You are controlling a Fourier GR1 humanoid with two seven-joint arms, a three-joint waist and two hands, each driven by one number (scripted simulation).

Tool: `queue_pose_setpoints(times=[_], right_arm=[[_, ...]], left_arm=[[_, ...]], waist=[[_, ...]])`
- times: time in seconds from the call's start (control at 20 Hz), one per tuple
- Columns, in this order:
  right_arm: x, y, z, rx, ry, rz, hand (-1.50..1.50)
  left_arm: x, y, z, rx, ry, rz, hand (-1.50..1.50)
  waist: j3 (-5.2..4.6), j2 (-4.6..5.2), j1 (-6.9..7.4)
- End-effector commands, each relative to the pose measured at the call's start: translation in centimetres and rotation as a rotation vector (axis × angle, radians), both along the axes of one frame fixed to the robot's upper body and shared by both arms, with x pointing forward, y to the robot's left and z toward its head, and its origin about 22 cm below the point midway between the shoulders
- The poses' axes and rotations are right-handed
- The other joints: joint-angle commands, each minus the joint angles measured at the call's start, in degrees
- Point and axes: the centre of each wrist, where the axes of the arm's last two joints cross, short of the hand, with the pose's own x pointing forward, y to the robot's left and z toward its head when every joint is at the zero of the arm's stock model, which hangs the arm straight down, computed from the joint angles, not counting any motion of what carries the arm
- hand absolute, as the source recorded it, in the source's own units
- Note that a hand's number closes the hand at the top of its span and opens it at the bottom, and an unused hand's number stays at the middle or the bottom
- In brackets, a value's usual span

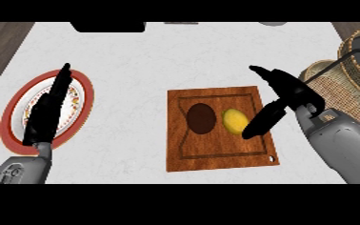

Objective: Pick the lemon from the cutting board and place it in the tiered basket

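Observation:
A yellow lemon (235,120) lies on the wooden cutting board (218,150), right of the board's dark oval hollow (201,118). My right hand (292,93) hovers at the board's right side, open, its thumb reaching down beside the lemon's right edge and its fingers stretched up and to the left. The woven tiered basket (336,78) stands at the far right, partly cut off by the view's edge. My left hand (48,107) rests open over the plate at the left, fingers straight and pointing up.
A white plate with a red rim (15,106) lies under the left hand. A dark object (109,26) sits at the counter's back edge, and a grey item (273,23) shows at the back right. Wooden floor beyond the counter shows at both upper corners.

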Motion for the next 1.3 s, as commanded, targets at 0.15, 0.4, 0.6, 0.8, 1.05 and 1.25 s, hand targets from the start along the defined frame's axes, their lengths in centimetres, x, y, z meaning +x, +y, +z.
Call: queue_pose_setpoints(times=[0.15,0.4,0.6,0.8,1.05,1.25], right_arm=[[-2.6,2.7,-0.5,-0.128,0.018,0.024,-1.50],[-1.9,1.7,-0.1,-0.179,-0.026,0.014,-1.50],[-1.6,2.1,-1.4,-0.204,-0.005,0.019,-1.50],[-1.3,1.6,-3.7,-0.203,0.012,0.012,-1.50],[-3.6,3.4,-3.8,-0.192,0.063,0.009,-1.50],[-1.7,3.9,-5.7,-0.211,0.062,-0.014,-1.50]], left_arm=[[1.0,0.5,-1.7,0.000,-0.002,0.015,0.00],[1.5,2.0,1.1,0.001,-0.005,0.001,0.00],[-0.2,0.9,-1.0,0.004,-0.014,-0.006,0.00],[0.4,-0.6,0.1,-0.008,-0.007,0.004,0.00],[-1.5,-0.5,-0.6,-0.007,0.002,-0.003,0.00],[0.1,-1.6,-0.1,-0.004,0.017,-0.009,0.00]], waist=[[-0.03,0.02,-0.54],[0.00,-0.02,-0.25],[0.00,0.03,0.04],[0.02,0.04,0.00],[0.01,-0.12,-0.02],[0.02,0.09,0.09]])
